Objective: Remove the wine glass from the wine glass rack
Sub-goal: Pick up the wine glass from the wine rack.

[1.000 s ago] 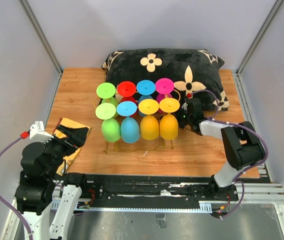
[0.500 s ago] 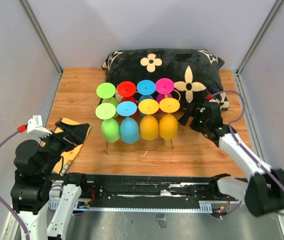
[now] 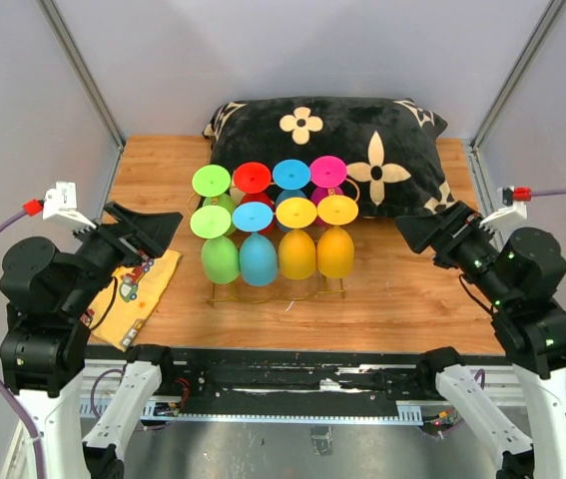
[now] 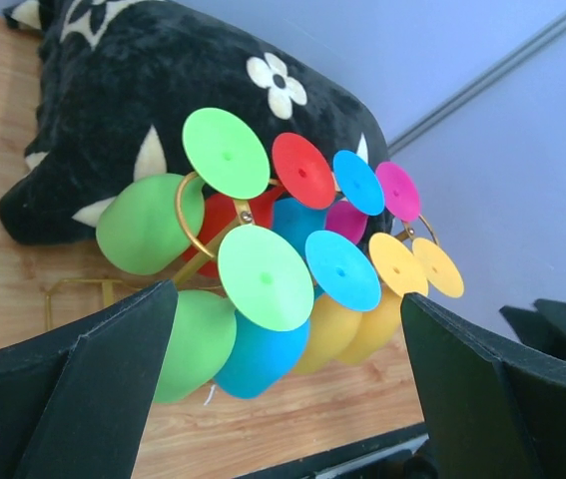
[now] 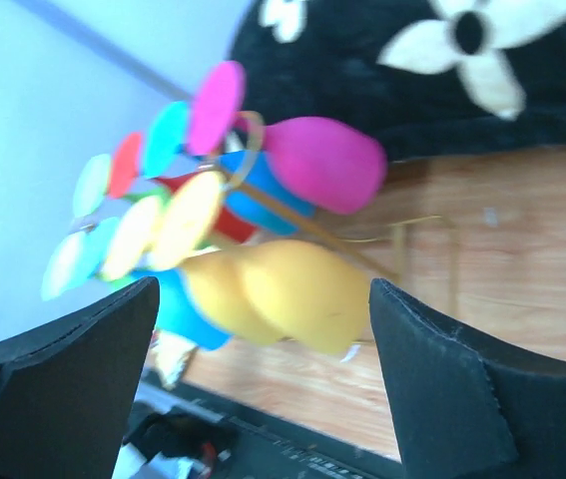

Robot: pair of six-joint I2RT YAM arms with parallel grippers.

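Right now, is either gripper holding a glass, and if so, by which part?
Nothing is held. The left gripper and right gripper are both open, off to the sides; the glasses all hang on the rack.

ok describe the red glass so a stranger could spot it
A black flowered pillow lies at the back of the wooden table, with a gold wire rack just in front. The red glass hangs in the rack's row nearer the pillow, second from the left, between a green glass and a blue glass; no other is red.
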